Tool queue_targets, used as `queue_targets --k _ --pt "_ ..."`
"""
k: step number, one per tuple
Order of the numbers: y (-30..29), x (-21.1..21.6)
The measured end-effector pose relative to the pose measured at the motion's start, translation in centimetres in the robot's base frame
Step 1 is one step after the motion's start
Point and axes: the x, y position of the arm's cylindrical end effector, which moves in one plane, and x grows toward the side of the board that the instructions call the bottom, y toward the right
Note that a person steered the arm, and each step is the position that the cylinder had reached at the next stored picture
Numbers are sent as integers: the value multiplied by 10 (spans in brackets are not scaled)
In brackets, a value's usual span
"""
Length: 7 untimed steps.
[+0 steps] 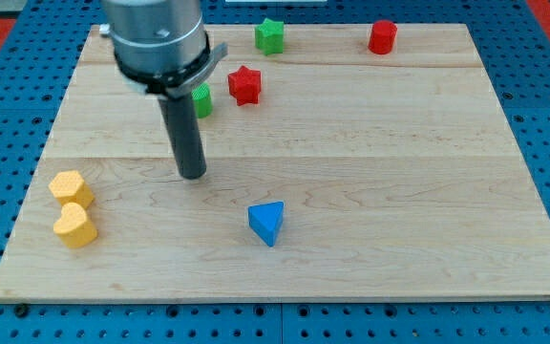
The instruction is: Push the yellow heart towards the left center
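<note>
The yellow heart [74, 226] lies near the board's left edge, toward the view's bottom. A yellow hexagon block [71, 187] sits just above it, almost touching. My tip [192, 174] rests on the board to the right of both yellow blocks, well apart from them, and up-left of the blue triangle [266, 223]. The rod rises toward the view's top into the grey arm body.
A red star [244, 84] and a green block [201, 99], partly hidden behind the rod, lie at upper middle. A green star [269, 35] and a red cylinder [382, 36] sit near the top edge. The wooden board [399, 191] lies on a blue pegboard.
</note>
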Motion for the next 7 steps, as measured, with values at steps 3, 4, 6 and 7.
queue_targets --k 3,4,6,7 --pt "-102 135" --pt "-143 124" --pt "-100 66" --pt "-95 44"
